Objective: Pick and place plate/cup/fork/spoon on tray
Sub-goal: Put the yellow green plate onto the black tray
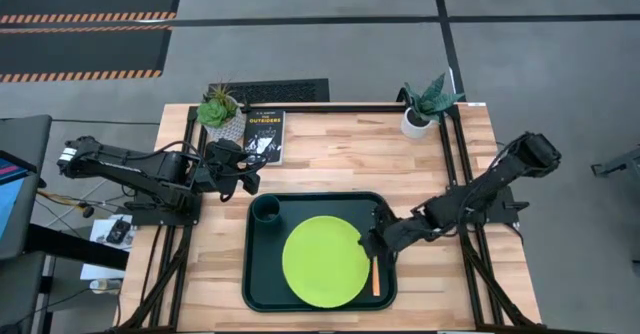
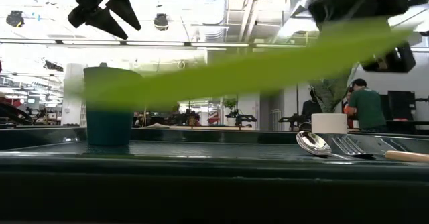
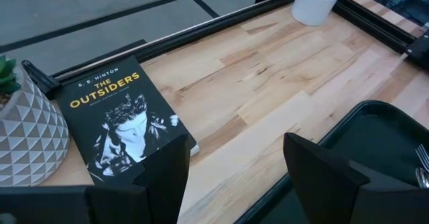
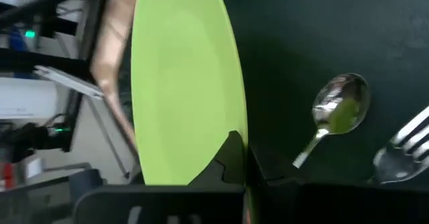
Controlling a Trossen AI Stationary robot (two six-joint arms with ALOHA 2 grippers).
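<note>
Starting at your left: the left claw (image 1: 243, 171) is hanging over bare worktop (image 1: 340, 164) just behind the tray's back left corner, fingers partly open and holding nothing, with the book (image 3: 120, 120) and a plant pot (image 3: 30, 133) right next to it. That arm looks parked to me. The cup (image 1: 266, 210) is already standing upright in the tray's (image 1: 258, 274) back left corner. Moving across, the plate (image 1: 326, 260) is over the middle of the tray, and it's tilted: in the low view it (image 2: 255, 66) runs as a slanted band, high on the side your right claw has it and dropping toward the cup, clear above the tray floor. The right claw (image 1: 370, 244) is clamped on the plate's right edge, arm stretched low and diagonally in from the right side of the worktop. What matters for the next bit is what's below and just right of the claw: the spoon (image 4: 335, 113) and fork (image 4: 402, 150) lie side by side along the tray's right strip, handles running front to back. I'd guess you want to set the plate down flat to their left so its rim doesn't end up sitting on the spoon bowl.
</note>
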